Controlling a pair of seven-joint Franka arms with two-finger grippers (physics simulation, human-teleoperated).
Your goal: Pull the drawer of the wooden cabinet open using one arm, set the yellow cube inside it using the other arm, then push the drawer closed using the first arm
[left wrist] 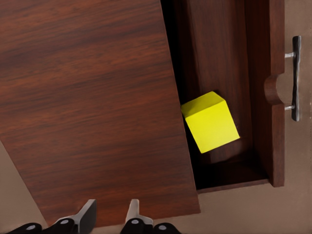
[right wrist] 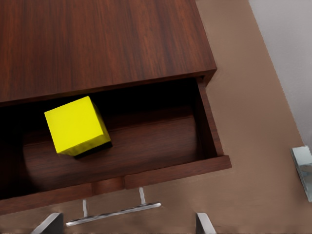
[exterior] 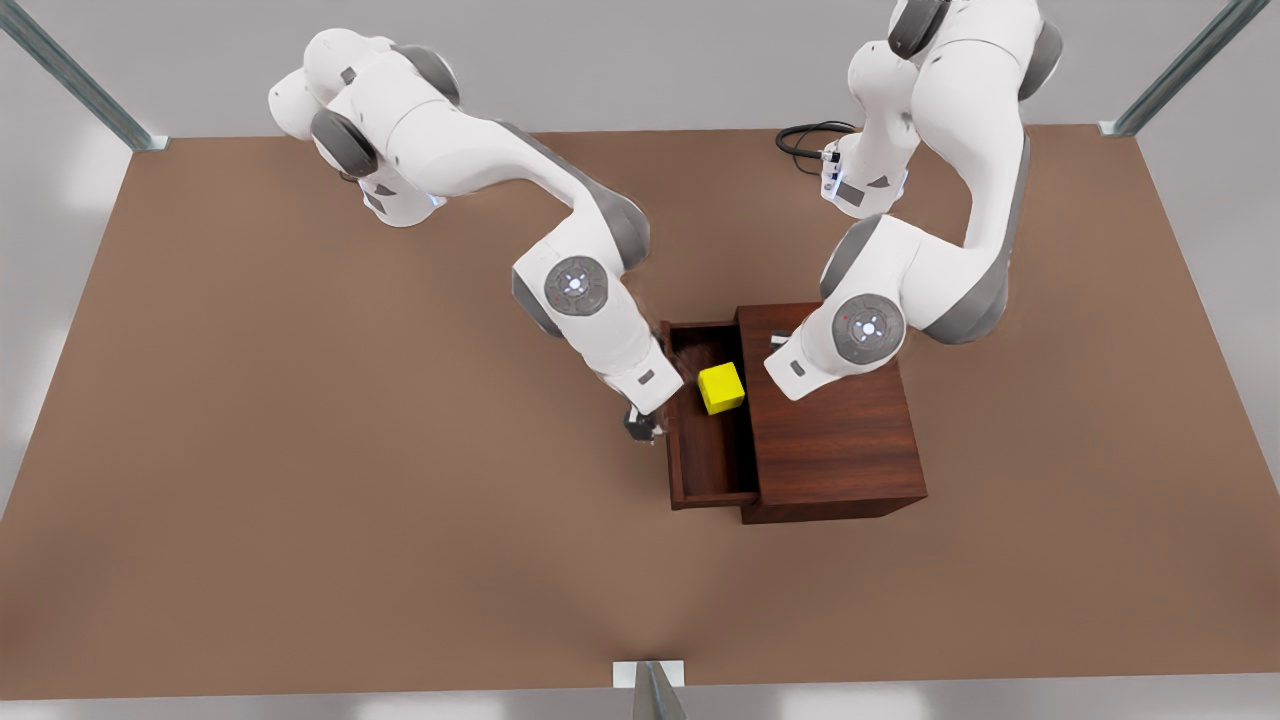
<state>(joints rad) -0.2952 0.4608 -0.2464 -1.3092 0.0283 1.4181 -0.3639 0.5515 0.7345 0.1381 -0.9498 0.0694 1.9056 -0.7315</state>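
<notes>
Brown matte tabletop (exterior: 300, 500), flat and plain, carries every item. Drawer (exterior: 708, 470): shallow tray of dark reddish-brown wood grain, pulled out toward the front view's left, with flat front panel and thin silver bar handle (right wrist: 114, 213) on two posts. Right tool (exterior: 645, 428): dark tips on a white arm, set at the outer face of the drawer front; in the right wrist view its two pale fingers (right wrist: 48, 224) stand wide apart on either side of the handle, clamped on nothing. Yellow cube (exterior: 721, 388): small, bright, plain-sided, sharp-edged, lying inside the drawer on its floor, tilted a little off square, close beside the cabinet's front edge. Wooden cabinet (exterior: 835, 430): boxy, same dark wood grain, smooth plain top, the largest object apart from the arms. Left tool (left wrist: 107, 214): above the cabinet top near its edge, two pale angled fingers with a modest gap between them, holding nothing. Black cable (exterior: 805, 138): coiled loop on the tabletop at the far arm base.
</notes>
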